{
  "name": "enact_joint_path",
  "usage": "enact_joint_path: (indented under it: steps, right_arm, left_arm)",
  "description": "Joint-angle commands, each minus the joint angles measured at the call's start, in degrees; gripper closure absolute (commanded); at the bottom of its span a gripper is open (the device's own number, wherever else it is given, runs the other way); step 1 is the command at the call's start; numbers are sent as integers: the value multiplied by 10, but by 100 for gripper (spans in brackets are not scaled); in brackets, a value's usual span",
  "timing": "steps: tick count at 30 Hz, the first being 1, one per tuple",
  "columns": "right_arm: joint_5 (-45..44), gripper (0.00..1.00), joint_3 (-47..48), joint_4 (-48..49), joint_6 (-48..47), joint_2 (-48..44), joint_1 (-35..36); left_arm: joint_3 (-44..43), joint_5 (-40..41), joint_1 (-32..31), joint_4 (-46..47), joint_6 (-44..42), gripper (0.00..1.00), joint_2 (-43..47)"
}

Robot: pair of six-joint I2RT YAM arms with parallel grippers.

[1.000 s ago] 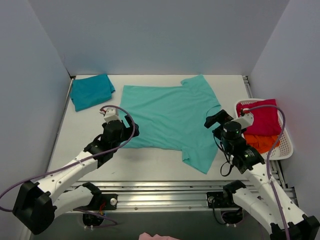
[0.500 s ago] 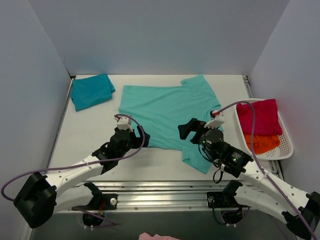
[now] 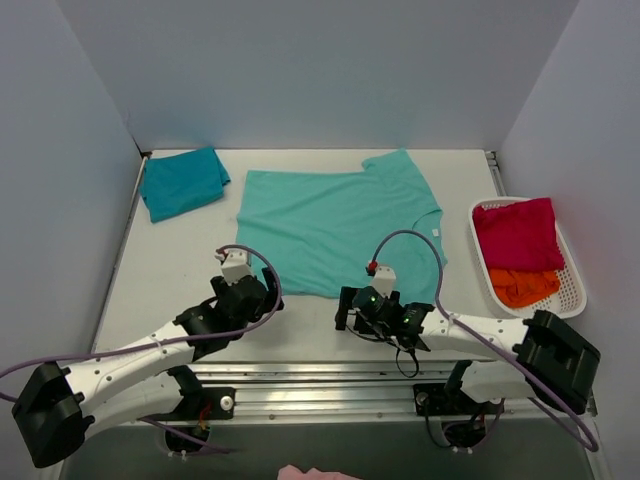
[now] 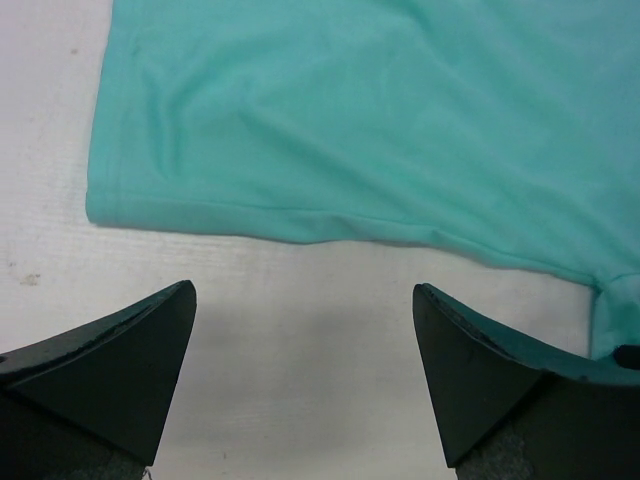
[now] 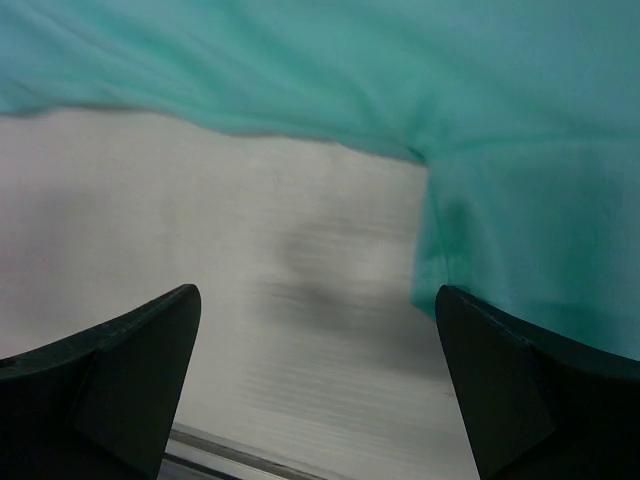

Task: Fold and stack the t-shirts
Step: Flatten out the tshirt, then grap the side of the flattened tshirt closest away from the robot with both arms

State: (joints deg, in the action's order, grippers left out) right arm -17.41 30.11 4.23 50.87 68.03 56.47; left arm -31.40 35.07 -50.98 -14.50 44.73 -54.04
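The mint-green t-shirt [image 3: 335, 225] lies spread flat in the middle of the table. The teal-blue t-shirt [image 3: 182, 182] lies folded at the far left corner. My left gripper [image 3: 268, 293] is open and empty, low over bare table just short of the shirt's near hem; the left wrist view shows that hem and its left corner [image 4: 100, 205] beyond the open gripper [image 4: 305, 310]. My right gripper [image 3: 346, 308] is open and empty, low by the near hem, left of the near sleeve [image 5: 530, 240]. The right wrist view is motion-blurred, with the open gripper [image 5: 315, 310] over bare table.
A white basket [image 3: 574, 285] at the right edge holds a red garment [image 3: 520, 235] and an orange one [image 3: 520, 285]. Grey walls enclose the table on three sides. A metal rail [image 3: 330, 375] runs along the near edge, just behind my right arm.
My right arm has swung from beside the basket leftward and down to the shirt's near hem. My left gripper has shifted a little nearer. Both stayed open.
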Motion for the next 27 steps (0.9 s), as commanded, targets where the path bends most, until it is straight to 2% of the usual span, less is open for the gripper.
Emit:
enact_joint_path:
  steps: [1,2,5,6,7,10,13,16,17,20,21,23,24,25,26,27]
  right_arm:
    - [111,0,-54,49,31,50,-7]
    - [107,0,-61,50,20,50,-7]
    - [39,0,-71,85,-39,-34,7]
    - [13,0,-76,108,-57,-103,32]
    - [-68,0,-75,114,-90,-138,46]
    - [-213,0,-64,140,-164,-213,81]
    - [-200,0,-57,242,-236,-228,73]
    - [53,0,-56,384,-265,-223,43]
    - [244,0,-49,414,-241,-210,3]
    - [532,0,-19,605,-146,-96,-59]
    - [634,0,-11,720,-56,-24,-64]
    - [681,0,21,801,16,44,-74]
    - [673,0,41,728,18,89,-86]
    - [632,2,63,614,-20,95,-99]
    - [549,4,125,304,-89,68,-96]
    - [213,4,161,193,-250,49,-50]
  left_arm:
    - [30,-5,-10,-19,33,0,-8]
    - [43,-15,-12,-8,32,0,-8]
    - [53,-33,-20,38,8,0,2]
    - [55,-49,-21,49,-2,0,6]
    - [53,-54,-22,70,-11,0,9]
    - [44,-69,-26,91,-40,0,22]
    - [42,-83,-27,119,-58,0,29]
    - [36,-112,-29,138,-79,0,24]
    - [32,-120,-29,158,-90,0,18]
    - [28,-135,-30,176,-104,0,12]
    - [30,-136,-31,187,-105,0,13]
    - [37,-136,-31,193,-109,0,20]
    - [39,-136,-32,197,-110,0,23]
    - [40,-135,-32,194,-112,0,26]
    - [41,-130,-32,191,-112,0,33]
    - [42,-125,-33,181,-111,0,38]
